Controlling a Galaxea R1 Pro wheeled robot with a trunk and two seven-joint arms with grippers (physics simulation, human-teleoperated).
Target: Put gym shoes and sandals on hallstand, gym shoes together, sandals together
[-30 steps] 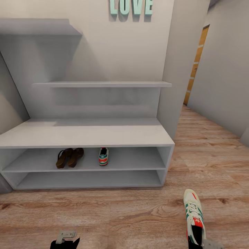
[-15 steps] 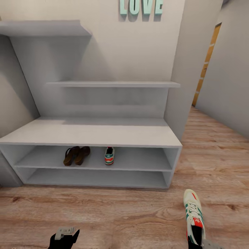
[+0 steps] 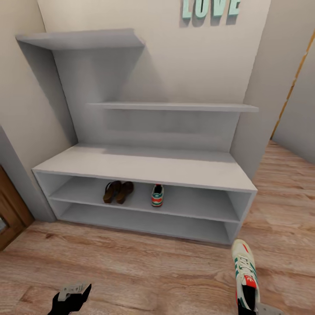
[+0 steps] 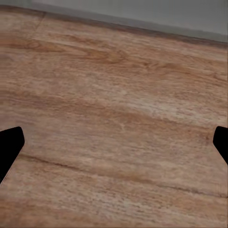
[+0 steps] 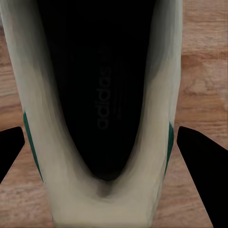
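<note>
Shoes first: one white gym shoe (image 3: pixel 245 273) with green stripes and a red tongue patch sits at the right hand (image 3: pixel 256 309), toe pointing toward the shoe rack (image 3: pixel 144 168). From the right wrist camera, the shoe's dark inside (image 5: pixel 102 90) is between the two black fingers (image 5: pixel 202 156), one on each side. The hand looks closed on the shoe's heel end, above the wood floor (image 3: pixel 144 271).

The other gym shoe (image 3: pixel 157 195) stands on the upper open shelf of the rack. Just beside it, a small gap away, the two brown sandals (image 3: pixel 118 191) lie side by side on the same shelf.

The left hand (image 3: pixel 70 297) is low over the floor, well apart from the rack. Its fingers (image 4: pixel 9 145) are spread wide with nothing between them, just bare floor planks (image 4: pixel 118 118).

Green letters (image 3: pixel 210 8) hang on the wall above.
</note>
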